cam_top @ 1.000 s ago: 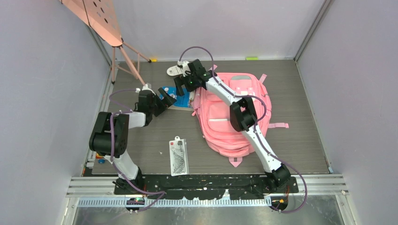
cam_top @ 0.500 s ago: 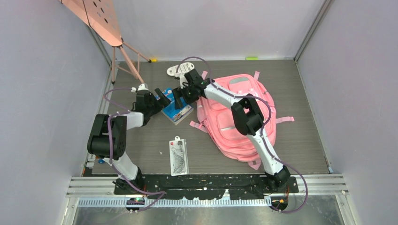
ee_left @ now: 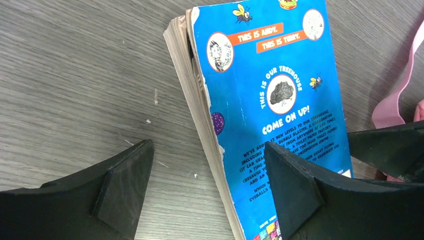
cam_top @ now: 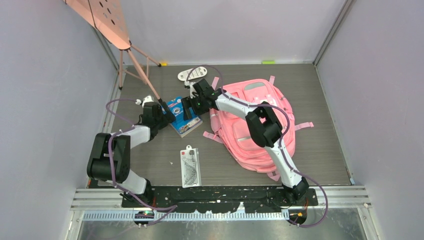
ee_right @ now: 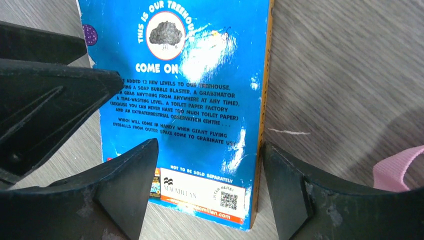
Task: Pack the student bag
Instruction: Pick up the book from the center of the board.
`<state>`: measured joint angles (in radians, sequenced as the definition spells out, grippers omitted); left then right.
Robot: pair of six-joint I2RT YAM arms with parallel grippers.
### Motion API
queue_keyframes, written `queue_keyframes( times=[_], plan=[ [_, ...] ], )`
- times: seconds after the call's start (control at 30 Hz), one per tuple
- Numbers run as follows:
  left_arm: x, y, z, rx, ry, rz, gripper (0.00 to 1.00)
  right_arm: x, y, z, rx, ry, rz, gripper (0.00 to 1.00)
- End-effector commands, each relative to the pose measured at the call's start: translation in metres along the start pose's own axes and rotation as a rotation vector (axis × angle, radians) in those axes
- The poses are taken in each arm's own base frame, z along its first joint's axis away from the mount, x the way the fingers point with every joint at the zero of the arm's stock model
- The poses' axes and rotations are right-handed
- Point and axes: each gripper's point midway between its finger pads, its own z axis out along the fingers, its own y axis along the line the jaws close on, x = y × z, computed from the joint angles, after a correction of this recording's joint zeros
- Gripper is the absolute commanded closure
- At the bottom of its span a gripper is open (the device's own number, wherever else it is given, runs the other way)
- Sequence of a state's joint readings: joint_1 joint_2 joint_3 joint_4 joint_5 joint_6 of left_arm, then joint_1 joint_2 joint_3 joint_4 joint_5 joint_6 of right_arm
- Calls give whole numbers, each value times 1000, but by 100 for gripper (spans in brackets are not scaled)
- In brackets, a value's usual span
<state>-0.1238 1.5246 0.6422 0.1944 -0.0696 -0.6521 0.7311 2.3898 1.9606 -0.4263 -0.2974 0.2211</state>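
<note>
Two end effectors are meeting over one blue paperback book (cam_top: 180, 120), which is lying flat, back cover up, on the grey wood-grain bench (cam_top: 150, 150). Left end effector (cam_top: 164, 112) is reaching in from the book's left side; in its wrist view (ee_left: 207, 150) the black fingers are standing well spread, one finger (ee_left: 125, 185) sitting over bare bench beside the worn page edge, the other (ee_left: 295, 185) hanging over the blue cover (ee_left: 270, 90), nothing pinched between them. Right end effector (cam_top: 192, 105) is coming in from the opposite side, next to the backpack; its wrist view (ee_right: 209, 150) is showing jaws likewise spread wide, one finger (ee_right: 125, 185) over the printed cover (ee_right: 185, 90), the other (ee_right: 300, 190) past the orange spine edge over the bench, gripping nothing. Soft pink fabric backpack (cam_top: 245, 145) is lying front side up on the bench just to the right of the book, under the right arm, its top toward the far wall; a pink strap (ee_right: 400, 167) is trailing onto the bench near the book's spine. Flat white blister pack (cam_top: 190, 166) is resting closer to the arm bases, apart from the book. Small white object (cam_top: 192, 74) is sitting at the far edge, kind unclear. Pink board on slanted legs (cam_top: 107, 20) is leaning in the far left corner.
</note>
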Motion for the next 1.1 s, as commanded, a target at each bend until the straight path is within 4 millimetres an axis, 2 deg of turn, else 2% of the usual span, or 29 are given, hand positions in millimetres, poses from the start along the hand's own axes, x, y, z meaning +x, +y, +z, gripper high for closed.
queue_keyframes(
  times=[0.0,0.2,0.27,0.33,0.43,0.6,0.77,0.9,1.0,1.03,1.07],
  plan=[
    [-8,12,-1,-55,-43,0,17,19,-2,-8,23,54,65,18],
    [-13,-2,19,16,-36,-45,25,24,7,-5,-5,67,64,19],
    [-15,-5,27,26,-30,-57,31,25,9,-4,-13,70,64,19],
    [-14,-9,32,47,-24,-67,42,27,11,-3,-20,75,63,19],
    [-14,-13,34,72,-31,-77,64,29,13,-1,-28,77,68,20],
    [-13,-18,25,109,-29,-76,100,25,14,-5,-26,50,74,21],
    [-22,-31,2,198,-68,-66,100,16,15,-15,-12,5,80,21],
    [-39,-43,-27,280,-143,-52,100,4,14,-28,-14,-55,142,20],
    [-45,-44,-48,311,-179,-44,100,-9,15,-37,-76,-111,205,16],
    [-48,-44,-55,322,-192,-41,100,-8,10,-41,-81,-115,247,16],
    [-50,-46,-63,335,-203,-38,100,-13,14,-44,-116,-130,251,15]
  ],
)
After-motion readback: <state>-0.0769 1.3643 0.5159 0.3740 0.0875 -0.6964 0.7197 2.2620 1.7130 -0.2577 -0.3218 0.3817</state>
